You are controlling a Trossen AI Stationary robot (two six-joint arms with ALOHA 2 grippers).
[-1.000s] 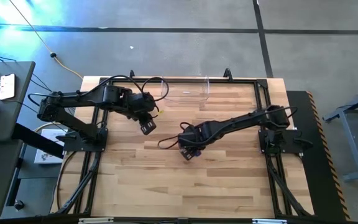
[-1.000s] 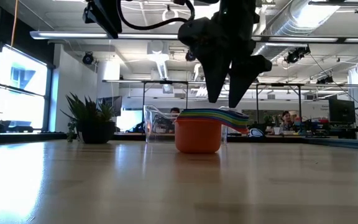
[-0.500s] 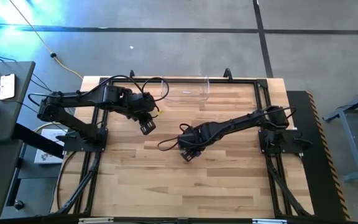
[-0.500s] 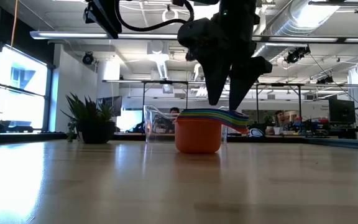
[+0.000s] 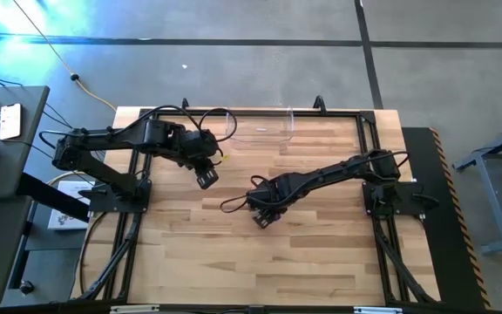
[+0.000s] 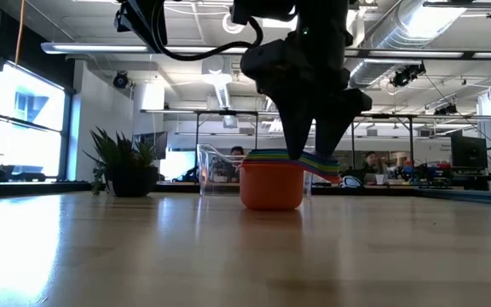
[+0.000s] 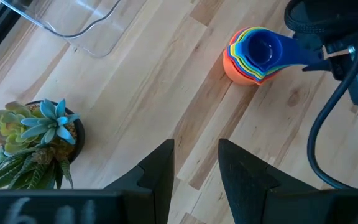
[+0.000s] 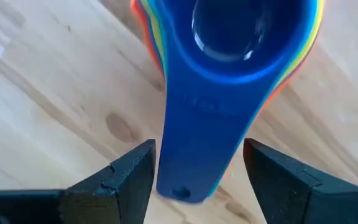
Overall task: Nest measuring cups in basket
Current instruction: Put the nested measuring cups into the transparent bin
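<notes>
— Where were the measuring cups (image 7: pixel 254 54)?
— Stacked one inside another on the bare table (image 5: pixel 321 253), blue cup on top and orange at the bottom, well apart from the basket (image 5: pixel 258 125) at the table's far edge.
— And the right pincer (image 8: pixel 194 180)?
— Directly above the stack's handles. Its fingers (image 8: pixel 124 180) stood wide, one on either side of the blue handle, with gaps showing on both sides, so nothing was clamped.
— The left pincer (image 7: pixel 194 171)?
— It hung above the table near the small plant (image 7: pixel 33 140), fingers parted, holding nothing, well apart from the cups.
</notes>
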